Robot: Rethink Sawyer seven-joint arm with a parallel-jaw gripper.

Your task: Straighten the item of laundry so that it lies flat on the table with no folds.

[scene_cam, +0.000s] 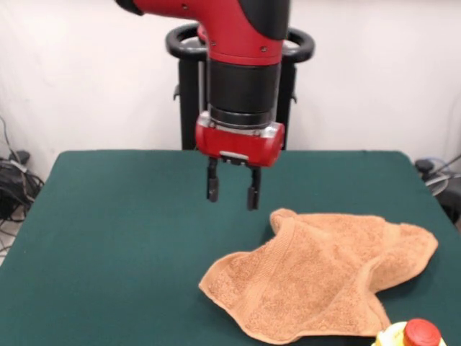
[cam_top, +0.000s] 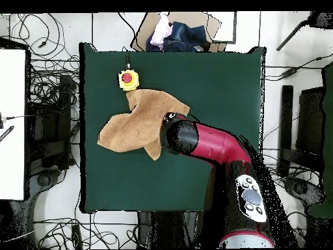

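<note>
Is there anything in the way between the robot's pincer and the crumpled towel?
Nothing visible. The pincer hangs open in the air above the table, close to the towel. The yellow and red button sits at the towel's opposite edge, out of the way.

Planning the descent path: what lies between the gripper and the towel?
Nothing: in the front view only bare green table separates the open gripper from the towel.

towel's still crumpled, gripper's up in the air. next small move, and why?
Probably lower the open gripper onto the towel's raised corner beside it and pinch there. The gripper hangs empty above the table, and the towel lies rumpled with edges folded in.
</note>
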